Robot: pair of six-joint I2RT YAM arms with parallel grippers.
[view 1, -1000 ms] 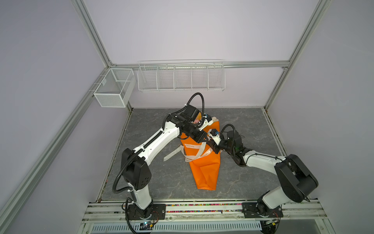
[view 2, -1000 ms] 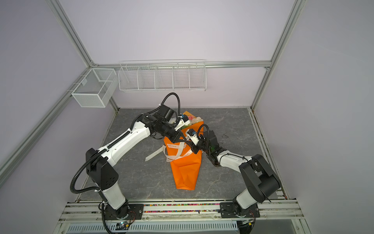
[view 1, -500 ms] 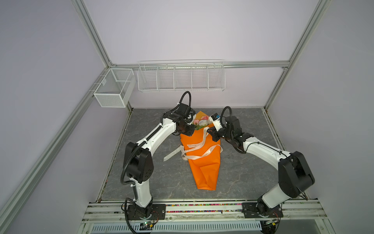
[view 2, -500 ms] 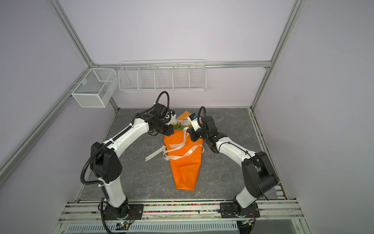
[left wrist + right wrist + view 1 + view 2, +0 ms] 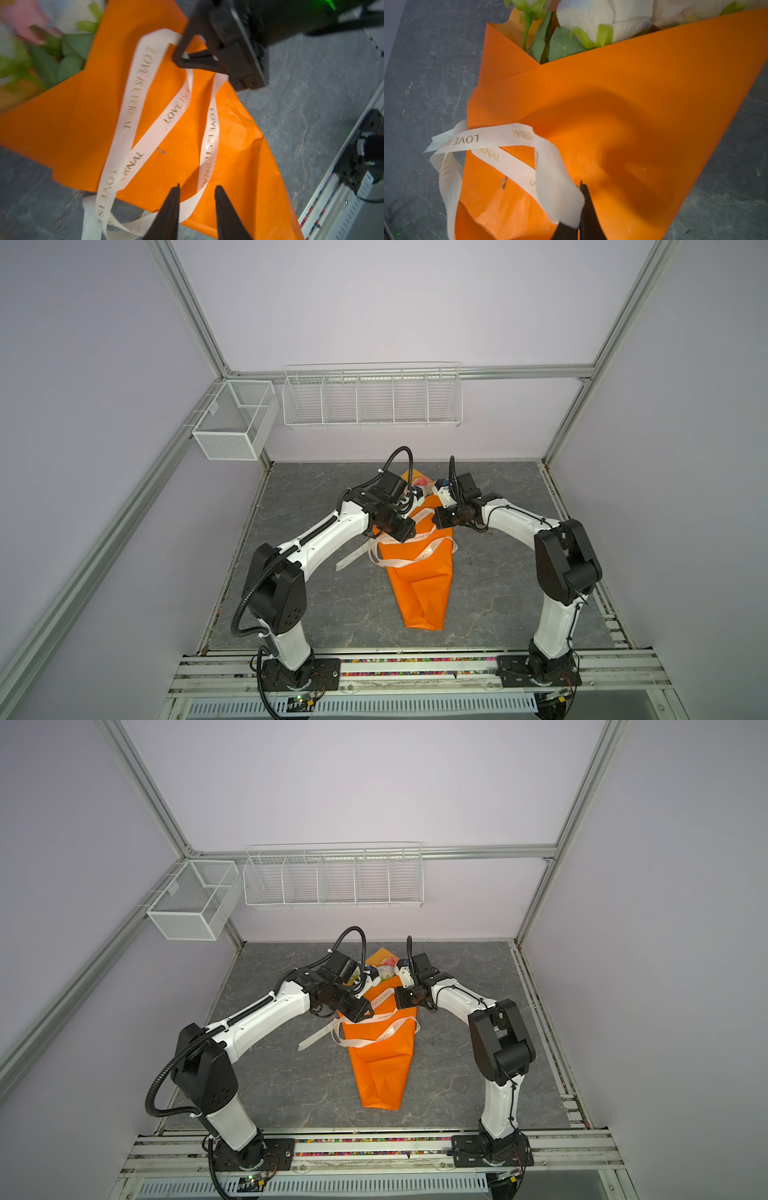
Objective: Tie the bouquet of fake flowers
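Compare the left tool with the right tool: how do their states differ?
The left tool has its jaws apart; the right tool has them closed. The left tool grips nothing; the right tool pinches the cream ribbon. Both are black and sit over the orange paper wrap.

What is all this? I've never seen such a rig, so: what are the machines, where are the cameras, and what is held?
Two robot arms, the left arm and the right arm, stand at the front edge of a grey table. Two pictures look down from overhead; two come from cameras on the wrists. On the table lies the bouquet of fake flowers, wrapped in orange paper, with a cream ribbon looped loosely over it. The right arm's jaws are shut on the ribbon; the left arm's jaws stand open, gripping nothing.
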